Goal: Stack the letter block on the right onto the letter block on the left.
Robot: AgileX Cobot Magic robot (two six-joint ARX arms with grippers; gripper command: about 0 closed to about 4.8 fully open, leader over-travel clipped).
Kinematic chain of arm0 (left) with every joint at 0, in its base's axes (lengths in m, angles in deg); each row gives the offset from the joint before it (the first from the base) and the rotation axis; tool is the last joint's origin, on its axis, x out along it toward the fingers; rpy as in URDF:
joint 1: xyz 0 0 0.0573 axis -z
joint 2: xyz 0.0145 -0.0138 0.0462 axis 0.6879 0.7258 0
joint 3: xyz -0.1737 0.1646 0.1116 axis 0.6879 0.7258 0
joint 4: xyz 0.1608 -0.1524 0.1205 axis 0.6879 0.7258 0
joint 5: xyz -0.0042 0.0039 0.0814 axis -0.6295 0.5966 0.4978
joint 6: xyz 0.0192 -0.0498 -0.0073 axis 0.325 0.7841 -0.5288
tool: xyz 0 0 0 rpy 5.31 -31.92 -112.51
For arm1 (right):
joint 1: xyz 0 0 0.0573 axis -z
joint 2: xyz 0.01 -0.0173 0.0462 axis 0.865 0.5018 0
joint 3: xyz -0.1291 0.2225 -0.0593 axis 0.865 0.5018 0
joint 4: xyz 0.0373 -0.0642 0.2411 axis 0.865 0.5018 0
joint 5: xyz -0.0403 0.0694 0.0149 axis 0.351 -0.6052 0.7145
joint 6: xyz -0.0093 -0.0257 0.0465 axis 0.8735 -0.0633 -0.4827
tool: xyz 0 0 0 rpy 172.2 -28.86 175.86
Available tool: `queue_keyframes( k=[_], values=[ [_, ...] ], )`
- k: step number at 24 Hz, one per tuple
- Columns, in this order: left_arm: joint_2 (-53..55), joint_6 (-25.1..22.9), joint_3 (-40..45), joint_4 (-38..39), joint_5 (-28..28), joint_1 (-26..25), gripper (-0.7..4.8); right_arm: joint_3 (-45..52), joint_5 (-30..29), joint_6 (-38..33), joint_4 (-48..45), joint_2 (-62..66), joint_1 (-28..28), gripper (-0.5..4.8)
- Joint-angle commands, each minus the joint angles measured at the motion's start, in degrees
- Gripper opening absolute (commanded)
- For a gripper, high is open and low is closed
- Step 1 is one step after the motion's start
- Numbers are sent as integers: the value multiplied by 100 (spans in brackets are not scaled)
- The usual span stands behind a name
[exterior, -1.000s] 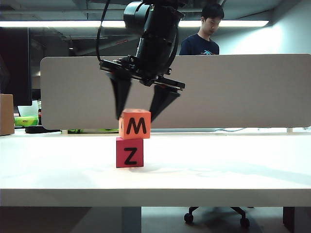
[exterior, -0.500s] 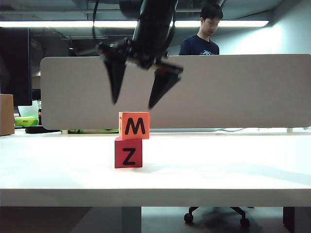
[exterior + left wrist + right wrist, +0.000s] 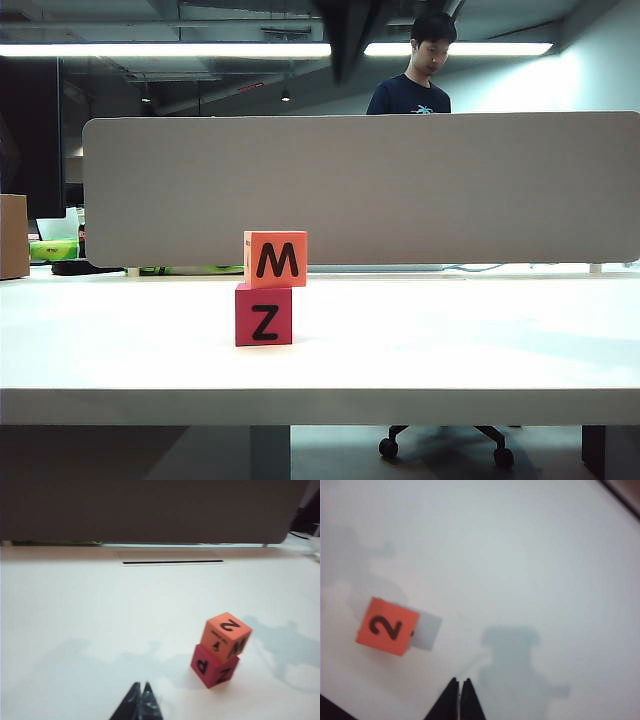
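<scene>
The orange block (image 3: 275,259) sits stacked on the red block (image 3: 264,314), well below the closed, empty right gripper (image 3: 459,687), which has lifted away since earlier. The left gripper (image 3: 140,692) hovers closed nearby.

the orange letter block (image 3: 275,259), black m facing the exterior view and a 2 on top, sits upright on the red letter block (image 3: 264,315) marked z, shifted slightly to the right; the stack stands on the white surface (image 3: 450,340), nothing gripping it
</scene>
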Motion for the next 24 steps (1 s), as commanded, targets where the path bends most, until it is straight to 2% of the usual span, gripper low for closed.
queue_keyframes(
  k=[1, 5, 8, 11, 18, 21, 24],
  values=[
    [-2, -22, -42, -129, 669, 4, -5, -26, -136, 9, -498, -505, -68, -6],
    [-28, 2, -31, -396, 1169, 4, -5, 59, -210, 131, -1025, -1095, -168, -6],
    [-28, 0, -28, -793, 1231, 4, -5, 402, -225, 195, -1473, -1569, -254, -6],
    [-109, -2, 35, -1257, 1228, 4, -5, 1661, -264, 308, -2258, -2588, -289, -6],
    [-522, -2, 372, -1360, 1250, 4, -5, 4474, -146, 332, -4065, -4559, -284, -6],
    [-870, 0, 691, -1362, 1377, 4, -5, 6057, 63, 413, -4981, -5952, -284, -6],
    [-973, -2, 815, -1399, 1545, 2, -5, 6697, 61, 538, -5396, -6662, -284, -6]
  ],
)
